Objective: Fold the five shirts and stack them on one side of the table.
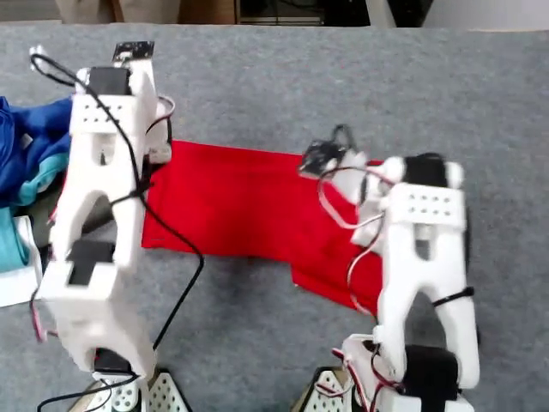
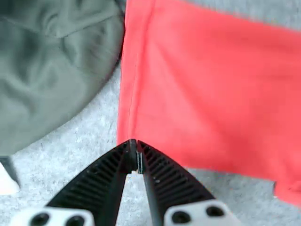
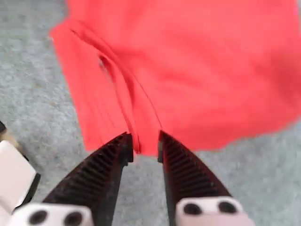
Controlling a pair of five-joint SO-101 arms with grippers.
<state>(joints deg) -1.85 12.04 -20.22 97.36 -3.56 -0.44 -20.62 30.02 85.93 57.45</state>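
A red shirt [image 1: 240, 202] lies spread across the middle of the grey table. In the left wrist view my left gripper [image 2: 134, 149] is shut, its tips meeting above the hem of the red shirt [image 2: 211, 84] at a corner. The cloth there still lies flat. My right gripper [image 3: 143, 141] is open, its fingertips above a folded edge of the red shirt [image 3: 188, 61]. From above, the left arm [image 1: 103, 197] stands over the shirt's left end and the right arm [image 1: 420, 223] over its right end.
Blue and teal shirts [image 1: 30, 163] are heaped at the table's left edge. A dark green shirt [image 2: 51, 66] lies crumpled beside the red shirt's corner. A white object [image 1: 17, 279] sits at the left edge. Bare grey table [image 1: 360, 77] stretches behind the red shirt.
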